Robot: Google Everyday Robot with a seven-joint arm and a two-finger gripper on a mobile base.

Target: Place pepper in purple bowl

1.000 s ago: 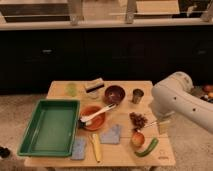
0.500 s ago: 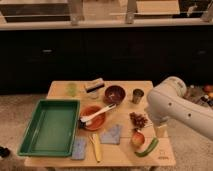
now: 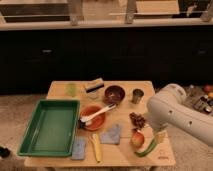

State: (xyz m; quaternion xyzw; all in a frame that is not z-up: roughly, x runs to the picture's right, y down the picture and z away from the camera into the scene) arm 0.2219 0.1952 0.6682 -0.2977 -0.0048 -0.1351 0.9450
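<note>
You are looking down on a wooden table (image 3: 125,86) with the robot's white arm (image 3: 175,112) reaching in from the right. The gripper (image 3: 160,136) is hanging at the arm's lower end, over the table's front right corner, and most of it is lying hidden behind the arm's bulk. You cannot tell whether it is released or clenched, nor whether it is touching anything.

The pepper (image 3: 146,149) is lying on the table just below and to the left of the gripper, with its upper end pointing toward it. A round red-orange fruit (image 3: 137,139) is sitting right against the pepper's left side. A dark cluster of small fruit (image 3: 137,120) is lying just behind that.

The purple bowl (image 3: 114,93) is standing upright near the back of the table, well apart from the pepper and the gripper. A small metal cup (image 3: 137,95) is standing to its right and a dark-topped block (image 3: 93,85) to its left, with a pale green cup (image 3: 71,89) further left.

An orange bowl (image 3: 93,118) with a white utensil (image 3: 100,112) across it is sitting in front of the purple bowl, beside a green tray (image 3: 30,140). A blue-grey cloth (image 3: 111,135), a yellow utensil (image 3: 96,148) and a grey pad (image 3: 78,148) are lying along the front edge.
</note>
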